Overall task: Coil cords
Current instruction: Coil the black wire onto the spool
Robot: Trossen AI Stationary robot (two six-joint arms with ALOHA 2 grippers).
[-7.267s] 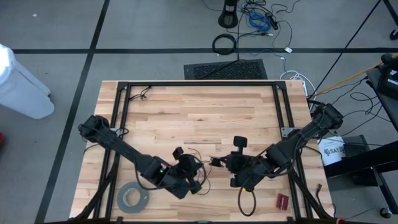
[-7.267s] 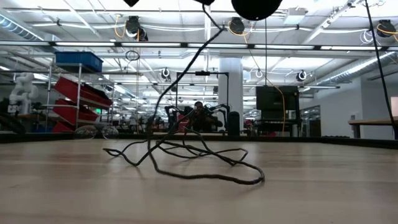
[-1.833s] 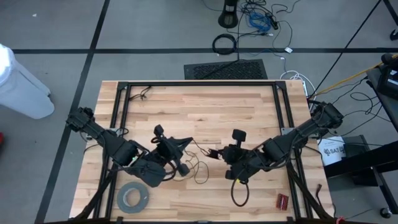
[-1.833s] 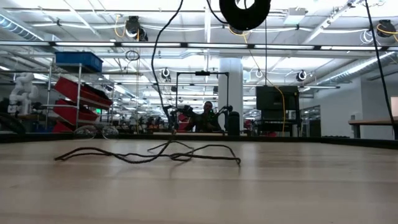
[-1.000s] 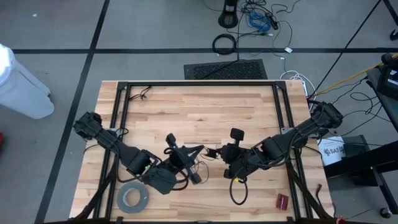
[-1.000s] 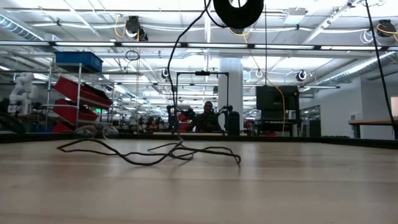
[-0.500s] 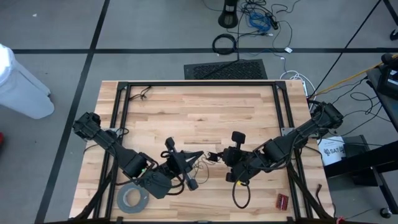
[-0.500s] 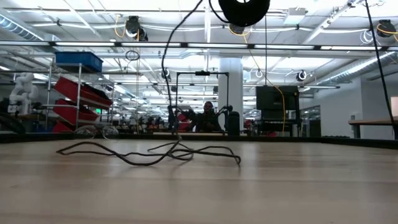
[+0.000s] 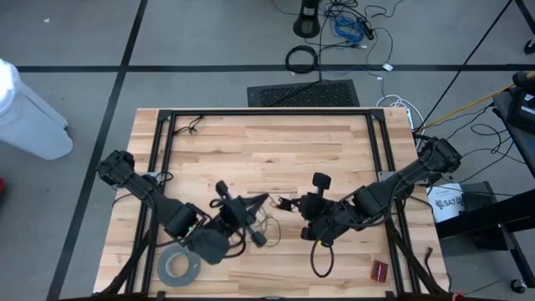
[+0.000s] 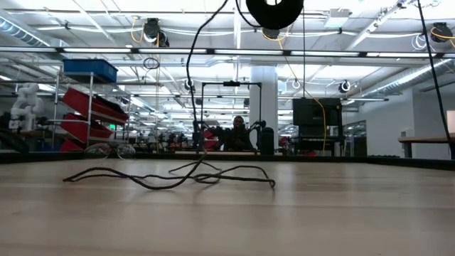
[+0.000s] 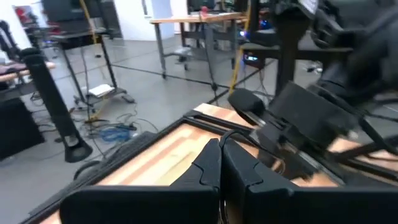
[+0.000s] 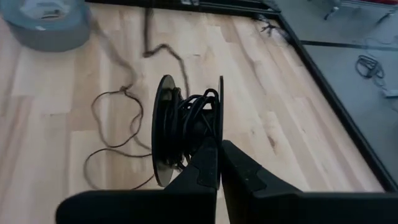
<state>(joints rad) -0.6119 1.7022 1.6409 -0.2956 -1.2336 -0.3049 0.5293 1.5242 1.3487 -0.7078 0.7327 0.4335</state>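
The cord is a thin dark wire wound on a small round black spool point(image 12: 186, 127). My right gripper point(image 9: 290, 206) is shut on the spool above the table's middle, and the low view shows the spool point(image 10: 274, 10) high up. From there the wire point(image 10: 190, 78) drops to loose loops point(image 10: 170, 176) lying on the wood point(image 9: 269, 224). My left gripper point(image 9: 266, 200) is shut just left of the spool, with the wire point(image 11: 249, 138) leaving its fingertips. My left gripper pinches the thin wire point(image 11: 231, 134) between its two shut fingertips, coming nearly level from the table's left. The wire runs on toward the spool, and its other stretch hangs slack to the table. My right gripper pinches the rim of one spool disc point(image 12: 220, 127) between its shut fingers, slanting down from the table's right. The spool is lifted clear of the table with its discs on edge.
A wide grey tape roll point(image 9: 178, 266) lies near the front left, also seen in the right wrist view point(image 12: 46, 22). A small red object point(image 9: 380, 269) lies at the front right. A black frame point(image 9: 167, 142) edges the table, and a thick black cable loop point(image 9: 322, 263) hangs under the right arm.
My left gripper has risen and turned, and is now higher than the spool. The hanging stretch of wire has swung slightly. The loops on the table have shifted and changed shape. Both grippers stay shut.
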